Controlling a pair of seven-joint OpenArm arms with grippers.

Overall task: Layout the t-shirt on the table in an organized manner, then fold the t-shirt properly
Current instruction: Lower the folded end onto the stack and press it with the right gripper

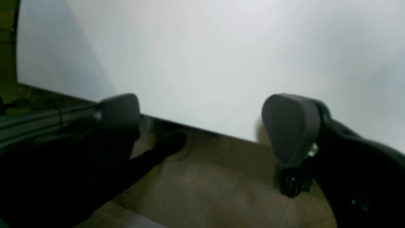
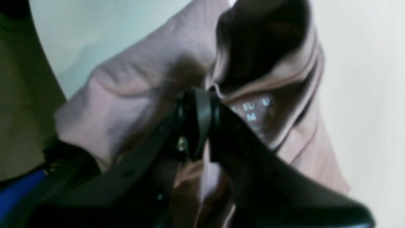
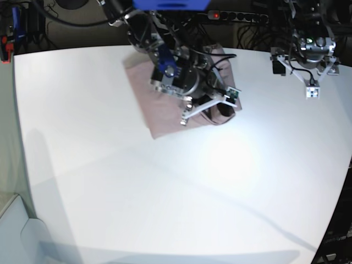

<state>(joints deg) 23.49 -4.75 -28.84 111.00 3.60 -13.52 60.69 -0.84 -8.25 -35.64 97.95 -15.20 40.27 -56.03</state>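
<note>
Your t-shirt [image 3: 165, 104] sits at the far side of the surface [image 3: 137, 192], roughly centre-left in the base view, partly spread with a flat panel reaching toward you and a bunched-up part under the right arm.

Right hand [image 2: 197, 126]: fingers nearly together, pinched on a fold of the t-shirt right beside the collar. In the right wrist view the neck opening gapes just above the fingertips, and the printed size label [image 2: 253, 114] inside the collar shows pale letters, too blurred to read fully. Fabric hangs in loose folds to either side of the hand.

Left hand [image 1: 202, 126]: spread wide, nothing between the pads [image 1: 291, 126]. In the base view it hovers at the far right edge of the surface, well apart from the t-shirt. Its wrist view shows only bare white surface, the surface edge, and tan floor [image 1: 205, 190] below.

Around: a power strip [image 3: 236, 16] with a red light and cables lie behind the surface at the back. The right arm's body and its cabling cover the middle of the t-shirt in the base view, so you can't see how the sleeves lie. A bright glare spot sits on the surface just in front of the garment.
</note>
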